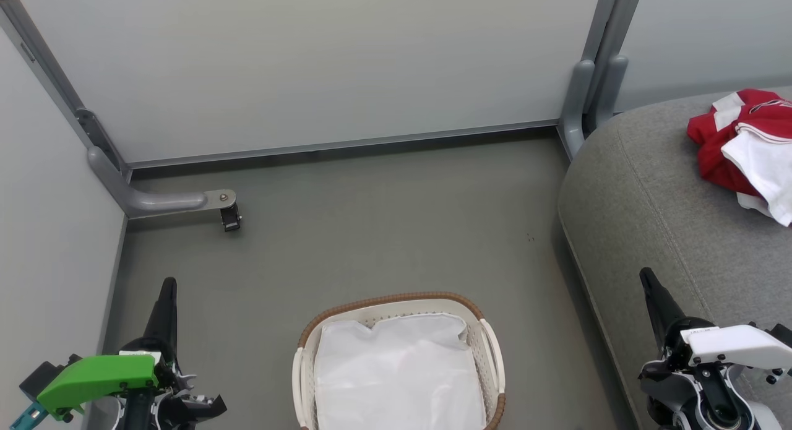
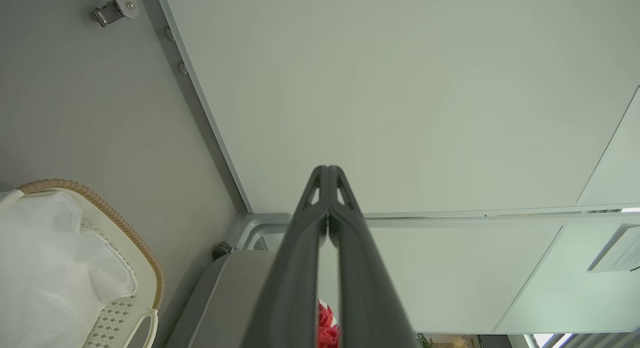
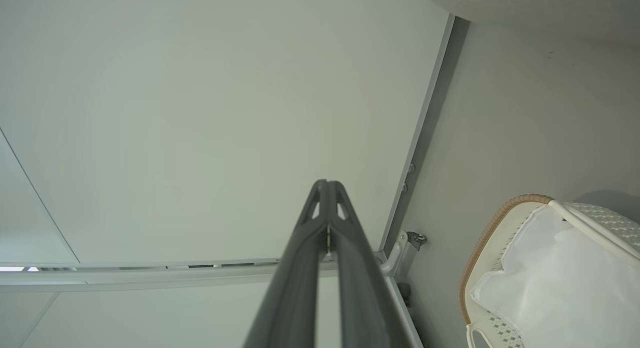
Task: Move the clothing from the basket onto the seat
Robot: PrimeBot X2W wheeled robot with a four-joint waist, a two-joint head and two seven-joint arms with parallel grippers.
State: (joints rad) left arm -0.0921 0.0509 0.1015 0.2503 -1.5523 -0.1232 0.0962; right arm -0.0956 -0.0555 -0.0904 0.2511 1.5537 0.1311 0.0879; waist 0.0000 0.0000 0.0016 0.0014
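Looking down from the head camera, I take the basket (image 1: pixel 396 301) as my reference. It sits on the floor (image 1: pixel 371 219) right in front of me, and inside it I see the flat white liner sheet (image 1: pixel 396 374) and no garments. The clothing (image 1: pixel 742 145), a red bundle with a white piece draped over it, lies well off to the basket's right and beyond it, on the seat (image 1: pixel 643 207). It is heaped rather than folded, which is fine, since the task only asks that it land there.

The left fingers (image 1: pixel 166 312) stand to the basket's left. The right fingers (image 1: pixel 656 300) stand to its right, above the seat's front edge. Both pairs are pressed together, hold nothing and point away from me. That reads to me as a parked pose: with no clothes in the basket there is nothing to reach for, so I'd call the job finished.
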